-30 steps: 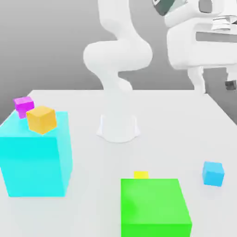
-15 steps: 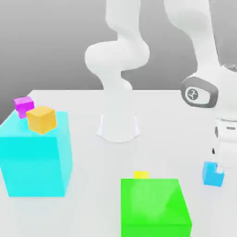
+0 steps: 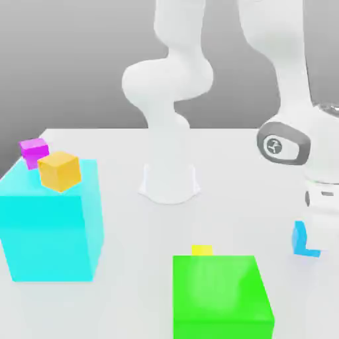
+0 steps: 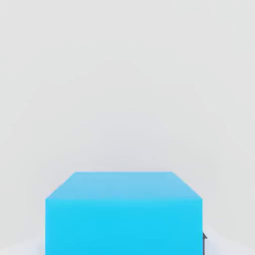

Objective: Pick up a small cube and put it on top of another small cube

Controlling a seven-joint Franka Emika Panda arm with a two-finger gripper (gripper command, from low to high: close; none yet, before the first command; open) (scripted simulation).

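We find the gripper (image 3: 314,240) low at the exterior view's right, pointing down, with its fingers (image 3: 324,233) closed on the small sky-blue cube (image 3: 299,238). The grip is as narrow as the cube allows. The cube sits between the fingertips, and one finger covers much of its face in the exterior view. In the hand view we see one bright face and one duller face of it, with the pale table surface beyond. Directly above the gripper, we identify the white hand and the wrist with its grey-ringed round cap (image 3: 274,146); the arm (image 3: 281,66) rises from there. Toward the exterior view's left of the gripper and nearer the camera, we locate the large green block (image 3: 218,288). Just behind it, partly hidden by it, is the small yellow cube (image 3: 202,249), also to the left of the gripper. Farther left of the gripper, and behind it, we note the white arm base (image 3: 169,185) on the table (image 3: 139,298). Farthest left of the gripper stands the large cyan block (image 3: 49,232). The small orange cube (image 3: 59,171) overlaps its top face, and the small magenta cube (image 3: 33,151) is just beside the orange one, near the block's far edge.
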